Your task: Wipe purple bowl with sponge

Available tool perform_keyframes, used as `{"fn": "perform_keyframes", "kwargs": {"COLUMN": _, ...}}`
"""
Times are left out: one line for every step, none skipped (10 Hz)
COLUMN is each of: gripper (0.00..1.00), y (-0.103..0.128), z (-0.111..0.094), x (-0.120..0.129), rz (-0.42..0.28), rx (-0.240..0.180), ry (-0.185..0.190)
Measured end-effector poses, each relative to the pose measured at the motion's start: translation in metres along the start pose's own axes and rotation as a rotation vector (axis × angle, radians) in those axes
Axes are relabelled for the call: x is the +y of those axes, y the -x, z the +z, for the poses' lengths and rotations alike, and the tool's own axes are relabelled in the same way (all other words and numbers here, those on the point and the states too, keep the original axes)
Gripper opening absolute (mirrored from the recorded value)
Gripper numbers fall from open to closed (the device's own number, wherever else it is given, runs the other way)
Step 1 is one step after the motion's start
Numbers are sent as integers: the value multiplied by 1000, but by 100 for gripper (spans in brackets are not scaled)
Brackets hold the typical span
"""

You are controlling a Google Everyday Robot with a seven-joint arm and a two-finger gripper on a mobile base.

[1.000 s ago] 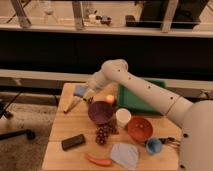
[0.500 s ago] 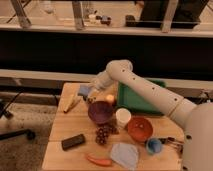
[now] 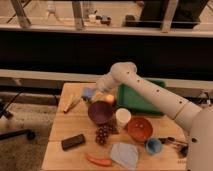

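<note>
The purple bowl [image 3: 101, 112] stands upright in the middle of the wooden table [image 3: 60, 131]. The light-blue sponge [image 3: 88, 93] is just behind the bowl's far left rim, well above the table. My gripper [image 3: 91, 95] is at the end of the white arm [image 3: 145, 91], which reaches in from the right. It is shut on the sponge and sits high over the bowl's back left edge. The gripper hides part of the sponge.
Near the purple bowl are a white cup [image 3: 122, 116], an orange-red bowl [image 3: 139, 129], a small blue cup [image 3: 153, 146], dark grapes [image 3: 102, 134] and a yellow-orange fruit [image 3: 109, 98]. A green tray [image 3: 137, 101] lies behind. A black block [image 3: 73, 141], a grey-blue cloth [image 3: 124, 154], a carrot [image 3: 98, 161] and a banana [image 3: 70, 103] lie around.
The gripper with the sponge has moved to the right, from the table's back left towards the purple bowl's rim. The other things have not moved.
</note>
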Motion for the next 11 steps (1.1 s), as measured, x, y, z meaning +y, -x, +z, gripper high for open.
{"fn": "perform_keyframes", "kwargs": {"gripper": 2, "y": -4, "z": 3, "x": 3, "rz": 1, "rx": 4, "ry": 6}}
{"fn": "perform_keyframes", "kwargs": {"gripper": 2, "y": -9, "z": 5, "x": 5, "rz": 3, "rx": 9, "ry": 11}}
{"fn": "perform_keyframes", "kwargs": {"gripper": 2, "y": -14, "z": 7, "x": 7, "rz": 5, "rx": 15, "ry": 14}}
{"fn": "perform_keyframes", "kwargs": {"gripper": 2, "y": -18, "z": 7, "x": 8, "rz": 6, "rx": 19, "ry": 17}}
{"fn": "perform_keyframes", "kwargs": {"gripper": 2, "y": -23, "z": 7, "x": 10, "rz": 6, "rx": 24, "ry": 19}}
{"fn": "perform_keyframes", "kwargs": {"gripper": 2, "y": -31, "z": 6, "x": 16, "rz": 5, "rx": 30, "ry": 23}}
{"fn": "perform_keyframes", "kwargs": {"gripper": 2, "y": -36, "z": 3, "x": 20, "rz": 4, "rx": 33, "ry": 24}}
{"fn": "perform_keyframes", "kwargs": {"gripper": 2, "y": -40, "z": 3, "x": 25, "rz": 0, "rx": 38, "ry": 29}}
{"fn": "perform_keyframes", "kwargs": {"gripper": 2, "y": -44, "z": 7, "x": 33, "rz": -5, "rx": 44, "ry": 40}}
{"fn": "perform_keyframes", "kwargs": {"gripper": 2, "y": -50, "z": 10, "x": 39, "rz": -5, "rx": 49, "ry": 49}}
{"fn": "perform_keyframes", "kwargs": {"gripper": 2, "y": -55, "z": 14, "x": 44, "rz": -5, "rx": 55, "ry": 58}}
